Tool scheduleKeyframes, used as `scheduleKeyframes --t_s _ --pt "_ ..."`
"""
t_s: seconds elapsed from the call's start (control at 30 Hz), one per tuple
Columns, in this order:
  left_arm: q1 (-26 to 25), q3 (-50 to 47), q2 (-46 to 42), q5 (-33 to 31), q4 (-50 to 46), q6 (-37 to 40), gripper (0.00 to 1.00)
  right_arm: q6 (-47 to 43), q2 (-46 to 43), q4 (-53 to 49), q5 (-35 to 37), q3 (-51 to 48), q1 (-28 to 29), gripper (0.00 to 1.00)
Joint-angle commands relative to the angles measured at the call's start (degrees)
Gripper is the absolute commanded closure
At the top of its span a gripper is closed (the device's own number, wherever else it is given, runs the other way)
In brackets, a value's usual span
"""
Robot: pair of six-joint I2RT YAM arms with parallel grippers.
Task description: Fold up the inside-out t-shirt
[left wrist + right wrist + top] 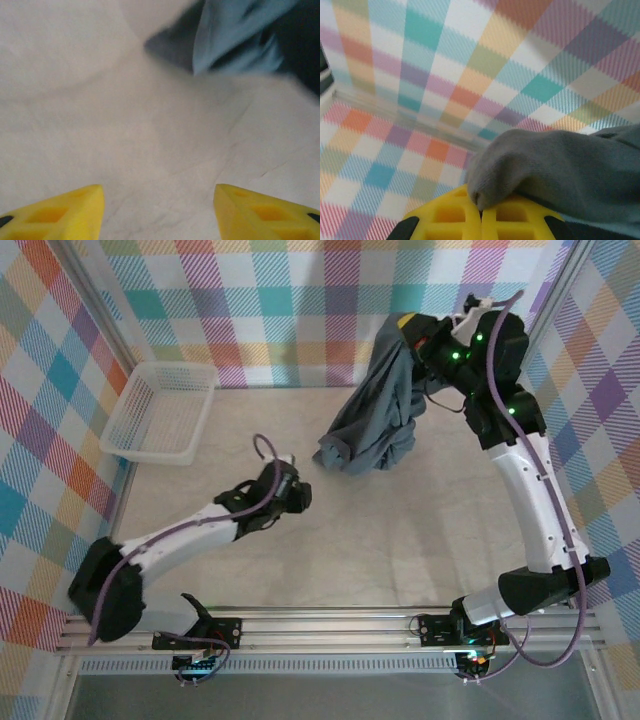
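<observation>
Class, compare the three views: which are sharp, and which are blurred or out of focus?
Top external: evenly lit and sharp, the t-shirt crisp. Left wrist: the t-shirt at the top edge is blurred, the table soft too. Right wrist: the t-shirt fairly sharp, the checked wall slightly soft.

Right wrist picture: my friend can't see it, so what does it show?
The right gripper is pinched shut on a bunched fold of the blue-grey t-shirt. Behind it is a wall of colourful checks.
</observation>
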Motion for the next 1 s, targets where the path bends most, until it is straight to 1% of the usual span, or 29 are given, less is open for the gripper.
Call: scheduleKeyframes --t_s 0.0,0.03,0.07,0.1,0.13,0.17,0.2,0.23,0.3,0.33,0.37,0.43,0.47,0.57,0.63,0.73,0.8,0.83,0.87,0.9,0.93,0.97 --pt "3.2 3.3 -6.7 2.1 2.0 1.1 0.30 -16.0 -1.8 2.6 -14.9 -13.2 3.3 1.00" --pt "4.5 4.3 -7.8 2.5 1.1 0.4 0.27 -20.5 -3.3 2.4 -16.7 -20.0 5.5 1.00" --pt "5.9 5.6 -8.2 2.9 -0.4 -0.2 0.25 -24.3 -4.6 1.6 -17.5 -26.0 7.7 0.98" --pt "7.1 6.8 -8.2 3.4 -1.2 -0.5 0.23 -26.0 -5.5 0.9 -17.0 -31.1 9.8 0.92" --pt "8.2 8.3 -7.6 4.2 -5.1 -0.6 0.23 -25.8 -6.4 1.1 -17.2 -36.3 11.2 0.81" --pt "8.9 9.8 -6.4 5.7 -6.9 0.0 0.23 -24.9 -7.1 2.3 -19.0 -40.1 11.8 0.67" --pt "9.2 10.9 -5.1 7.8 -7.9 1.3 0.23 -24.7 -7.8 2.4 -20.3 -42.1 12.0 0.57" --pt "9.3 12.2 -3.3 10.8 -8.9 3.1 0.23 -25.7 -9.0 0.4 -19.1 -42.6 11.9 0.49" --pt "9.2 14.0 0.7 17.8 -9.9 5.7 0.23 -27.9 -12.3 -4.8 -10.0 -42.5 11.3 0.41" --pt "9.1 14.9 3.3 21.8 -10.4 6.6 0.23 -27.6 -14.2 -6.7 -3.3 -43.1 10.5 0.40" --pt "8.5 16.4 6.0 23.9 -11.4 7.3 0.23 -26.4 -15.6 -8.0 2.5 -44.3 9.2 0.44" --pt "6.3 19.4 11.6 25.9 -13.4 10.4 0.23 -23.9 -16.2 -11.1 11.3 -46.3 7.1 0.46" --pt "4.4 21.2 14.7 25.4 -15.1 12.4 0.23 -23.7 -15.5 -12.5 13.5 -47.1 6.5 0.46" --pt "0.0 26.4 23.5 19.2 -17.7 16.7 0.21 -24.4 -11.8 -11.3 12.6 -48.6 6.4 0.42" --pt "-1.5 29.4 28.4 17.3 -16.9 19.2 0.18 -23.1 -8.7 -8.8 10.0 -49.0 6.4 0.41" --pt "-1.7 33.4 35.8 14.4 -13.7 19.2 0.17 -21.3 -4.0 -4.4 7.4 -49.0 6.4 0.40" --pt "-1.7 35.7 40.2 9.3 -12.8 19.1 0.16 -21.8 -1.1 -2.0 8.3 -48.8 6.4 0.38" --pt "-1.6 36.6 42.0 5.3 -12.5 18.8 0.16 -22.3 0.4 -1.7 9.5 -48.3 6.4 0.36" --pt "-1.3 37.5 43.4 2.8 -12.5 18.3 0.20 -23.1 2.0 -1.5 10.5 -47.7 6.4 0.35" --pt "-0.9 38.3 44.1 2.3 -12.8 17.7 0.26 -23.8 3.3 -1.6 11.0 -46.9 6.4 0.35" --pt "-0.2 38.5 43.9 2.1 -12.8 16.7 0.35 -24.6 4.8 -1.9 11.6 -46.0 6.4 0.38" --pt "0.2 37.8 42.8 2.8 -11.7 16.0 0.50 -25.6 5.9 -1.6 11.7 -45.3 6.4 0.45"
